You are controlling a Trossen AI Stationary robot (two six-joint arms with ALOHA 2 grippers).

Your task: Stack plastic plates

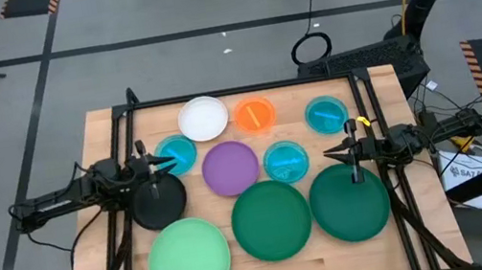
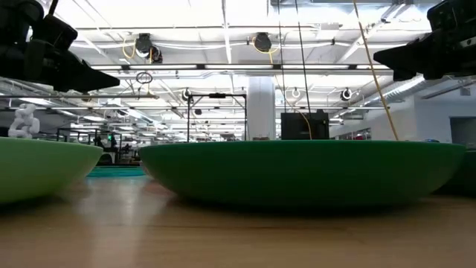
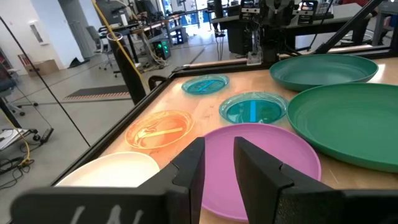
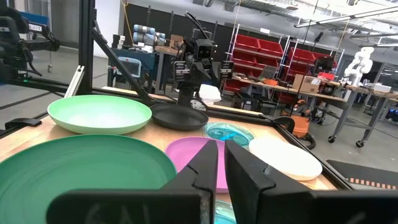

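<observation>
**High view: plates spread, unstacked**

Plates on the wooden table [image 1: 99, 128]: white plate [image 1: 203, 118], orange plate [image 1: 255, 114], purple plate [image 1: 230, 168], black plate [image 1: 159, 204], 3 cyan, 2 dk green, 1 lt green. Left gripper [image 1: 168, 164] hovers over black/cyan, fingers partly apart, empty. Right gripper [image 1: 331, 152] above a dk green rim, fingers nearly together, empty.

A robotics lab or industrial workshop hall is showing here. Long fluorescent strip lights [image 2: 223, 67] and exposed ducts are running across a high ceiling at the top of the low view. Red storage bins [image 4: 264, 53] are filling racks in the upper middle of the right wrist view, with a white humanoid figure [image 4: 360, 62] standing at its upper right. Black tape lines [image 1: 32, 100] are crossing the grey concrete floor [image 1: 155, 22] around the wooden table [image 1: 102, 142].
</observation>
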